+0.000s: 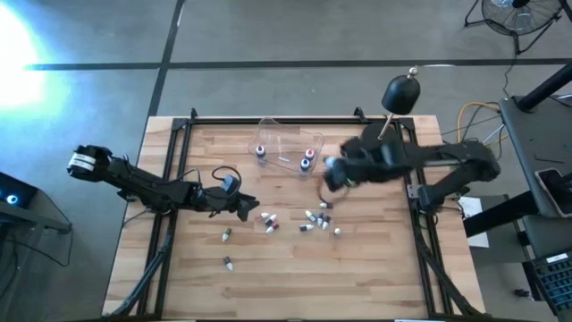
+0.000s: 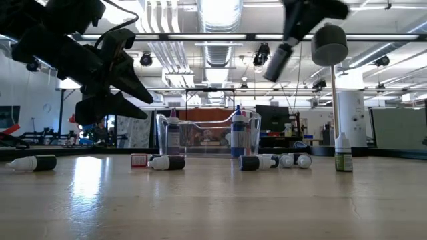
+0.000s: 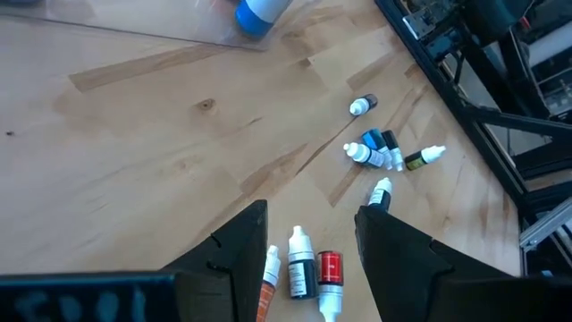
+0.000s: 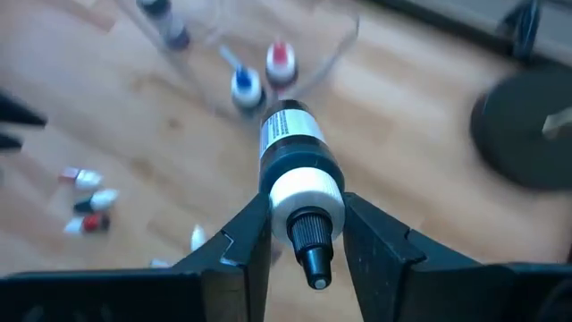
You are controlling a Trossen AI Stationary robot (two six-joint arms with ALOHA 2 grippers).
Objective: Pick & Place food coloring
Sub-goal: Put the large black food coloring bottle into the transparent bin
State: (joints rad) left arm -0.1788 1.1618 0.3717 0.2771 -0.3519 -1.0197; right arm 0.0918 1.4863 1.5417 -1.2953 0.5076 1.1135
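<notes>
Small food coloring bottles [image 1: 268,222] lie on their sides on the wooden table in two loose clusters, with two more [image 1: 227,234] nearer the front. A green one [image 2: 343,155] stands upright. My left gripper [image 3: 308,215] hovers open above three lying bottles [image 3: 302,271], touching none. My right gripper [image 4: 307,201] is raised beside the clear tub [image 1: 273,125], shut on a dark bottle [image 4: 290,148]. Inside the tub stand a blue bottle [image 4: 243,85], a red one [image 4: 279,61] and a dark purple one [image 4: 170,27]. My right gripper pinches the dark bottle between its two fingers at the white collar [image 4: 307,190] below the black nozzle. The bottle lies along the fingers, nozzle toward the wrist and body pointing away. It is lifted clear of the table and tilted [image 2: 275,61].
A black weighted stand [image 1: 401,92] with a thin rod sits at the table's far right corner, close to my right arm. Black rails [image 1: 179,143] frame the table's sides. The near half of the wooden top holds only small bottles.
</notes>
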